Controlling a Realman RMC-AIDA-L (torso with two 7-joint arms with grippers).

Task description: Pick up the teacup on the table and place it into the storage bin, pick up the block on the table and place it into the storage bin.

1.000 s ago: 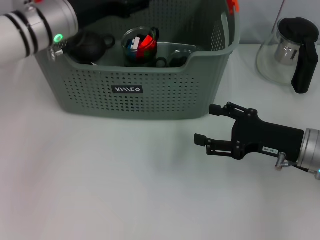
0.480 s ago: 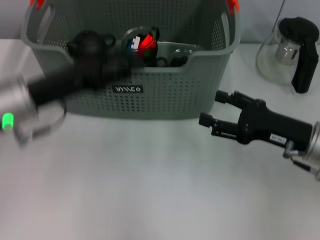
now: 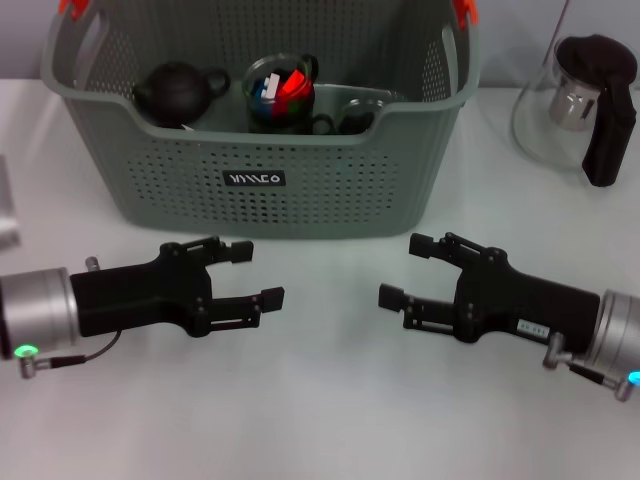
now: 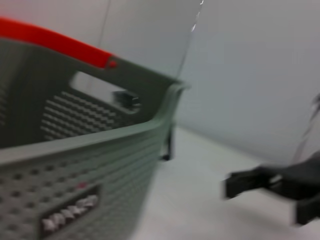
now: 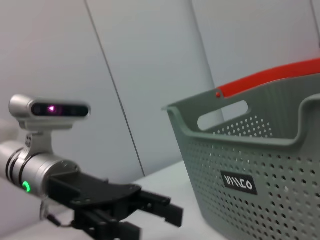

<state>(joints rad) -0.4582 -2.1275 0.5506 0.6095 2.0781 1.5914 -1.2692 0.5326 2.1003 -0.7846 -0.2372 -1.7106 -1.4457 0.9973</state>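
Observation:
The storage bin (image 3: 254,179) stands at the back of the table. Inside it a glass teacup (image 3: 258,110) with a black handle holds a red block (image 3: 292,86) and blue and white pieces. My left gripper (image 3: 257,272) hovers low over the table in front of the bin, open and empty. My right gripper (image 3: 403,269) faces it from the right, also open and empty. The left wrist view shows the bin (image 4: 100,150) with the right arm's fingers (image 4: 250,181) beyond it. In the right wrist view the left arm's fingers (image 5: 160,206) sit beside the bin (image 5: 260,165).
A black teapot (image 3: 175,92) and other glassware (image 3: 350,112) also lie in the bin. A glass pitcher (image 3: 585,100) with a black handle stands at the back right. A white table (image 3: 320,400) stretches in front of the arms.
My left arm has swung out from over the bin and come down to the table in front of it. My right gripper has shifted slightly left.

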